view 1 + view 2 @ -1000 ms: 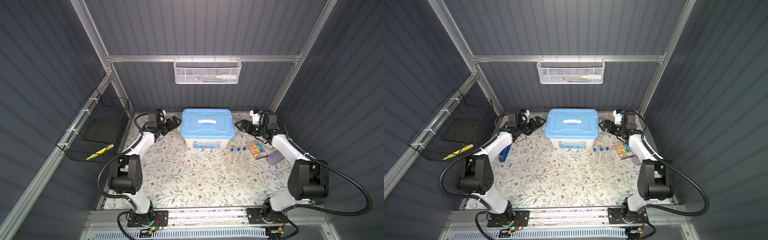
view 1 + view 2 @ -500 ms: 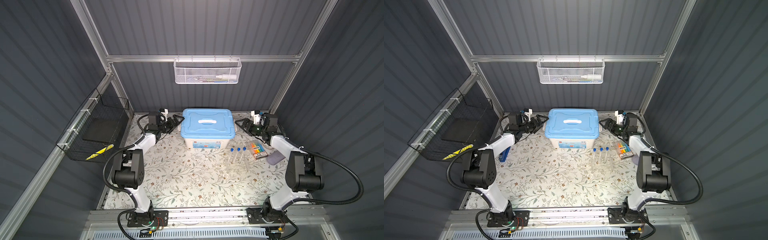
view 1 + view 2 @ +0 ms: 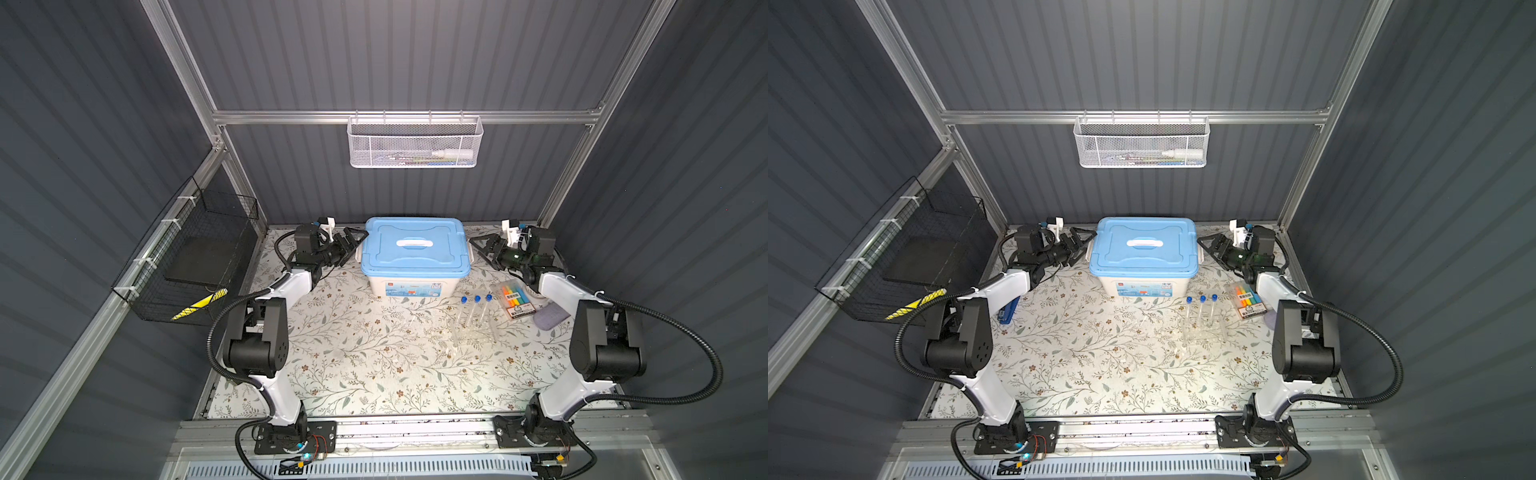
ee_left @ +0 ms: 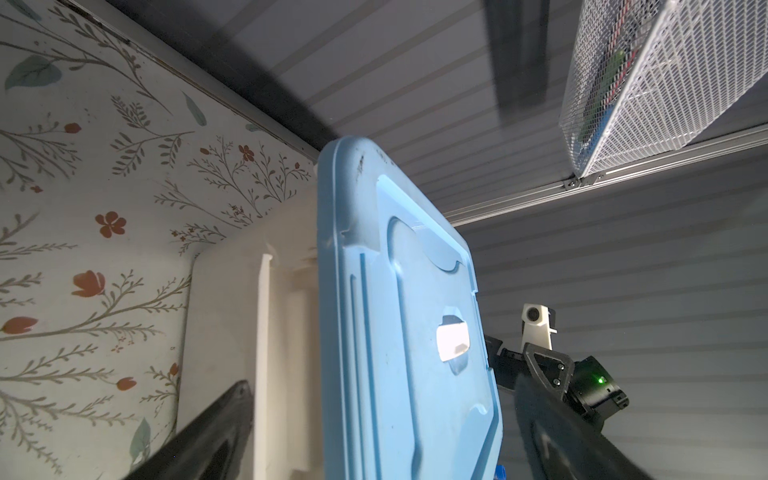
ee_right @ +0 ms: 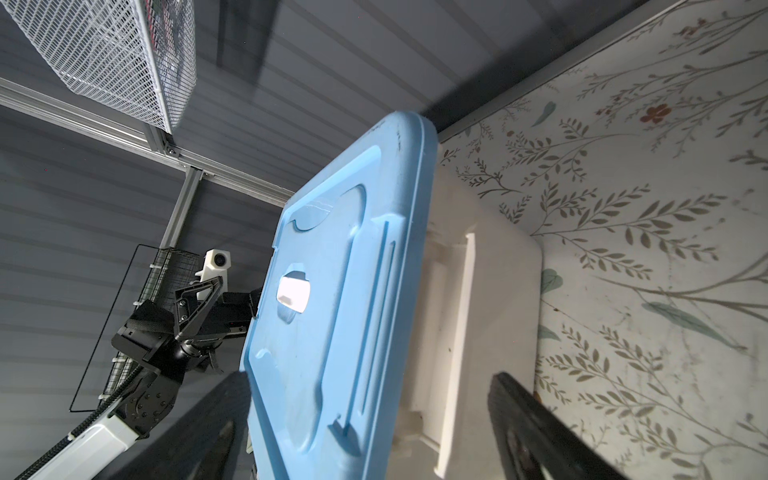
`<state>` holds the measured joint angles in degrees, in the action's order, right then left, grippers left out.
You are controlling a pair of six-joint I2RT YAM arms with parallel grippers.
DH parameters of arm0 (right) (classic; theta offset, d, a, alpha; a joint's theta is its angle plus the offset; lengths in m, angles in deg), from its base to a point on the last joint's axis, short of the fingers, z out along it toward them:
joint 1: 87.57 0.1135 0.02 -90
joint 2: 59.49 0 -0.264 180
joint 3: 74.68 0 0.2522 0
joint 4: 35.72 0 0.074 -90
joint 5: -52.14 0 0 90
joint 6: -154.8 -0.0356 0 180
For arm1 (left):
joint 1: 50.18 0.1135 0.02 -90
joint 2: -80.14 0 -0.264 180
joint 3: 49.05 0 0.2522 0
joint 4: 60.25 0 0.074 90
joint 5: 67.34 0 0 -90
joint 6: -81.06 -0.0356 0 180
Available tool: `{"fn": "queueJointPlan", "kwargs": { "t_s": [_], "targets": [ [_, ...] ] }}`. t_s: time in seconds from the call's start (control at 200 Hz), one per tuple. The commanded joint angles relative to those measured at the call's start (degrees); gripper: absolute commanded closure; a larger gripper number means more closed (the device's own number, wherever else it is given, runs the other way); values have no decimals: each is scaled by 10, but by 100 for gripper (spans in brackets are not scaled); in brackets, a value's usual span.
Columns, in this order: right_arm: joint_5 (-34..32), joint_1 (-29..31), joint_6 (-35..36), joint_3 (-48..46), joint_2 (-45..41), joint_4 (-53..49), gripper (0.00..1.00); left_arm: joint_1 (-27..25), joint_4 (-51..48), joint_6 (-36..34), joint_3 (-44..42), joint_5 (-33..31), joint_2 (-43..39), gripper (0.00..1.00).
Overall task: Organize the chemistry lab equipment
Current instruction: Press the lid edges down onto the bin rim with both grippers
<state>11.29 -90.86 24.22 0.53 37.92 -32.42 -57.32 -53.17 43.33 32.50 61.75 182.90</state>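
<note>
Three clear blue-capped test tubes point(image 3: 477, 309) point(image 3: 1201, 311) stand in a clear tube rack point(image 3: 473, 334) point(image 3: 1202, 334) on the floral mat, right of middle. A small clear glass vessel point(image 3: 409, 322) shows faintly left of the rack. At the back stands a white storage box point(image 3: 409, 286) with a blue lid point(image 3: 432, 262) point(image 4: 374, 257) point(image 5: 332, 332). My left gripper point(image 3: 356, 246) point(image 3: 1086, 245) point(image 4: 382, 390) is open at the box's left end, its fingers on either side of the lid's edge. My right gripper point(image 3: 478, 250) point(image 3: 1207, 249) point(image 5: 365, 380) is open at the right end, straddling the edge likewise.
A pack of coloured highlighters point(image 3: 515, 300) and a grey pad point(image 3: 550, 316) lie by the right arm. A dark blue stapler point(image 3: 1008, 313) lies by the left arm. A black wire basket point(image 3: 195, 257) hangs on the left wall, a white mesh basket point(image 3: 415, 143) on the back wall.
Both grippers have turned a little at the two ends of the box, and their fingers now straddle the lid's edges. The tubes and the rack have not moved.
</note>
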Motion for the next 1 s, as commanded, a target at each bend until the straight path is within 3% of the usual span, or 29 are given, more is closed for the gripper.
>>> {"fn": "queueJointPlan", "kwargs": {
  "t_s": [0.0, 0.995],
  "targets": [
    [11, 5, -9, -4, 1, 17, 9, 1, 38, 26, -6, 18, 2, 1],
    [19, 23, -47, 13, 20, 47, 12, -25, 46, 40, 8, 7, -18, 0]
  ]
}}
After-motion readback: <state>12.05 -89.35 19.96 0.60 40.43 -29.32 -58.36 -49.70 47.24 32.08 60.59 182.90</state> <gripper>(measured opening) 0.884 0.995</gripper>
